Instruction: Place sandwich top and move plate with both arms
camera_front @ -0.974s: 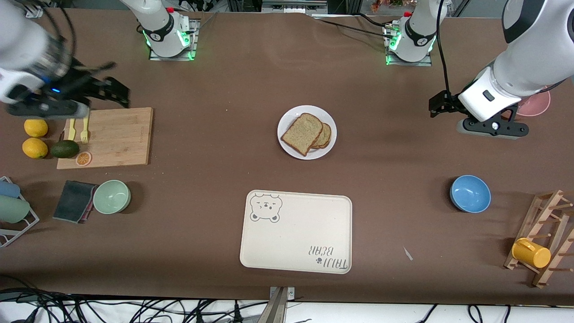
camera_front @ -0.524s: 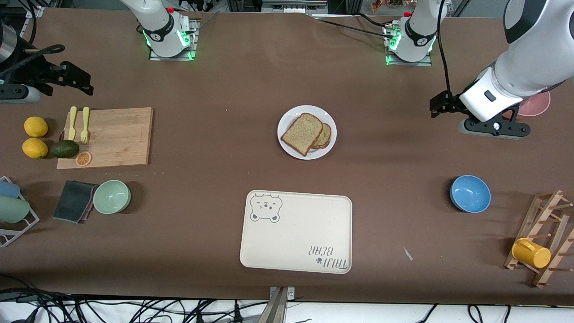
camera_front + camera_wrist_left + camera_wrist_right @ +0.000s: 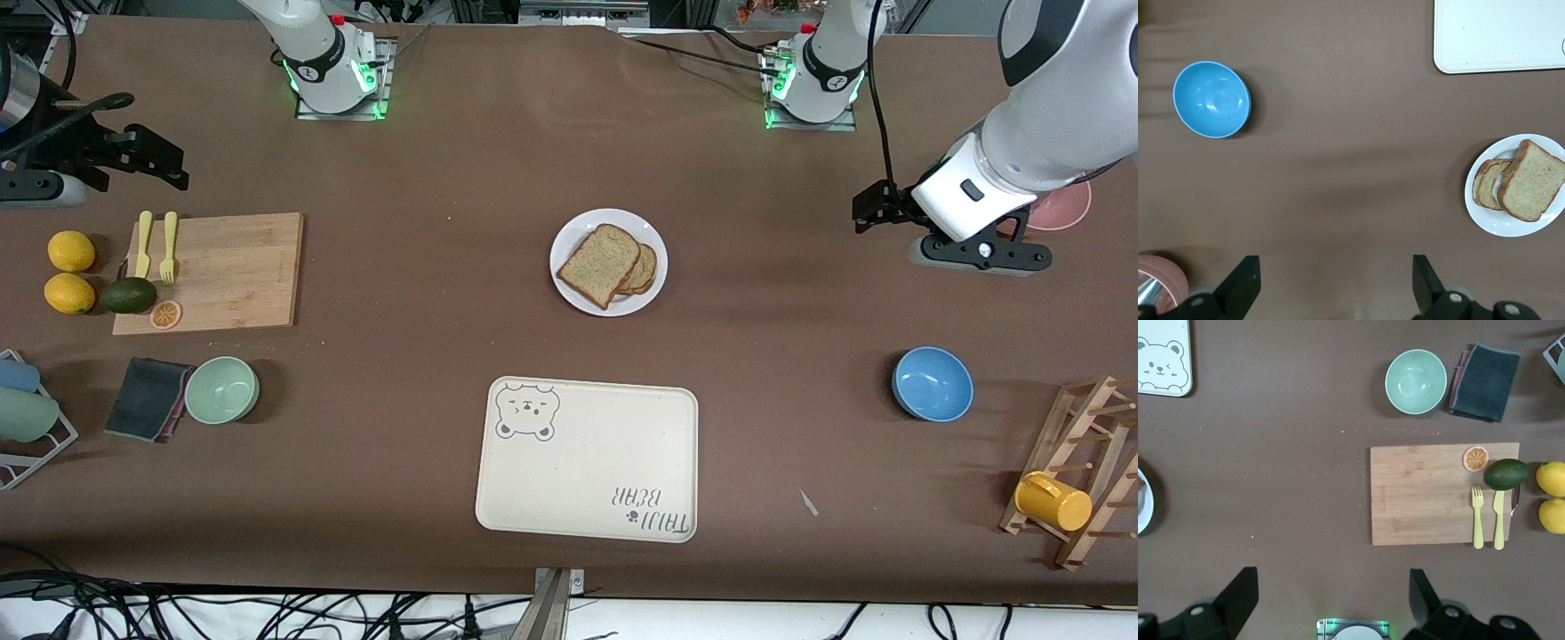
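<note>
The sandwich top (image 3: 598, 265), a speckled brown bread slice, lies on the white plate (image 3: 653, 233) at mid table, overlapping another slice (image 3: 647, 269) beneath it. Both show in the left wrist view: the sandwich top (image 3: 1533, 180) on the plate (image 3: 1501, 223). My left gripper (image 3: 862, 209) is open and empty in the air over bare table toward the left arm's end, well apart from the plate; its open jaws show in the left wrist view (image 3: 1331, 287). My right gripper (image 3: 164, 160) is open and empty over the table by the cutting board (image 3: 231, 271); its own view (image 3: 1331, 597) shows the jaws wide apart.
The cream bear-print tray (image 3: 587, 458) lies nearer the camera than the plate. A blue bowl (image 3: 932, 383), a wooden rack with a yellow mug (image 3: 1053, 500) and a pink dish (image 3: 1067, 206) are at the left arm's end. A green bowl (image 3: 221, 389), a dark cloth (image 3: 147, 398), lemons (image 3: 69, 272) and an avocado (image 3: 129, 295) are at the right arm's end.
My right gripper has risen off the cutting board area and moved toward the table's edge at the right arm's end, then held still. The left arm, the bread and the plate have barely moved.
</note>
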Action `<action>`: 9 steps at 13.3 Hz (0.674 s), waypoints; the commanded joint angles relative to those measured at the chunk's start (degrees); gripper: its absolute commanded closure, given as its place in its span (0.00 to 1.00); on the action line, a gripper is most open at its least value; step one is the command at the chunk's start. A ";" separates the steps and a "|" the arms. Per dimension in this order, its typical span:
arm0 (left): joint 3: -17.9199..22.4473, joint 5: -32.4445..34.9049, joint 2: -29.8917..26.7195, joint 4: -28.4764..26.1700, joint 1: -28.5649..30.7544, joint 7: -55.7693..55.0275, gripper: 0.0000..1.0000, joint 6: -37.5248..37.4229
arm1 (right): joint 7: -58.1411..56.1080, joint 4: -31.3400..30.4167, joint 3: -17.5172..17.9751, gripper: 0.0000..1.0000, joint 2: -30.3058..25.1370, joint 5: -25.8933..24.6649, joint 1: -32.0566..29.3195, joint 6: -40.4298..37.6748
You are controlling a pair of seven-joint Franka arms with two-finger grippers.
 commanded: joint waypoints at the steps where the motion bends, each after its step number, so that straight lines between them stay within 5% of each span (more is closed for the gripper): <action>1: -0.24 -0.28 0.00 0.96 0.96 0.46 0.00 -0.50 | 0.44 0.43 -0.10 0.00 -0.24 0.16 -0.09 -0.23; 4: -0.50 -2.22 0.35 0.96 0.43 0.28 0.00 -0.06 | 0.17 1.75 0.16 0.00 0.55 -0.54 0.17 -0.23; 9: -1.03 -17.49 8.16 0.61 -1.06 0.63 0.00 6.51 | 0.35 2.98 -1.15 0.00 0.63 0.07 -0.09 0.11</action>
